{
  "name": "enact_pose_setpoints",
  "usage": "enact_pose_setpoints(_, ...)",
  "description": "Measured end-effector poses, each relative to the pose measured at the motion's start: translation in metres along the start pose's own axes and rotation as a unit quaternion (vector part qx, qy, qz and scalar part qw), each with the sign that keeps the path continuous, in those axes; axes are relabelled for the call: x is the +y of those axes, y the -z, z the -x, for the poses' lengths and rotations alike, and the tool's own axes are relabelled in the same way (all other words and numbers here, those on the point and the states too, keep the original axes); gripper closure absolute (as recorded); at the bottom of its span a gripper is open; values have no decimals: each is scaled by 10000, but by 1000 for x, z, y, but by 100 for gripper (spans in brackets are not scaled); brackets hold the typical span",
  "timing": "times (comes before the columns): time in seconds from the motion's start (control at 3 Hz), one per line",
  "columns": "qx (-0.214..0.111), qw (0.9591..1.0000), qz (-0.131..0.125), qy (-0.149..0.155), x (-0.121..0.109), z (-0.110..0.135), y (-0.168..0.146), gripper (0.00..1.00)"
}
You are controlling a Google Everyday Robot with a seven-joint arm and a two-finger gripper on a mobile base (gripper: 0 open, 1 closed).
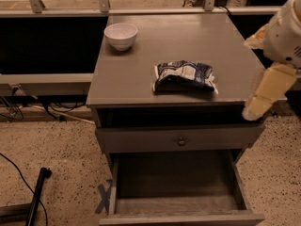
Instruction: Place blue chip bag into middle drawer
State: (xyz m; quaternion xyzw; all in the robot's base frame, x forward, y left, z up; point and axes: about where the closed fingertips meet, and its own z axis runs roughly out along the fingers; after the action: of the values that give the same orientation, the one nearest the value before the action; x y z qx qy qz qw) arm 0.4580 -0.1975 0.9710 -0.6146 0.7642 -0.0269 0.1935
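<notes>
The blue chip bag point(184, 76) lies crumpled on the grey cabinet top point(141, 69), right of centre and near the front edge. The middle drawer point(174, 182) is pulled out below, and its bare floor holds nothing. My gripper point(256, 105) hangs at the right edge of the view beside the cabinet's front right corner. Its cream finger points down and to the left. It is to the right of the bag, apart from it, and holds nothing that I can see. The white arm point(287, 32) reaches in above it.
A white bowl point(121, 35) stands at the back left of the cabinet top. A shut drawer front with a small round knob point(181, 141) sits above the open drawer. A metal rail point(56, 13) runs along the back. Cables and a black pole point(35, 197) lie on the speckled floor to the left.
</notes>
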Motion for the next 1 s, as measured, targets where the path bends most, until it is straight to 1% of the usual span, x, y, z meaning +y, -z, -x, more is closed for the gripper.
enact_pose_setpoints(0.33, -416, 9984, -162, 358, -25, 48, -53, 0)
enact_pose_setpoints(0.67, -684, 9957, -281, 564, -47, 85, -101, 0)
enact_pose_setpoints(1.0, -781, 9950, -332, 519, -66, 106, -149, 26)
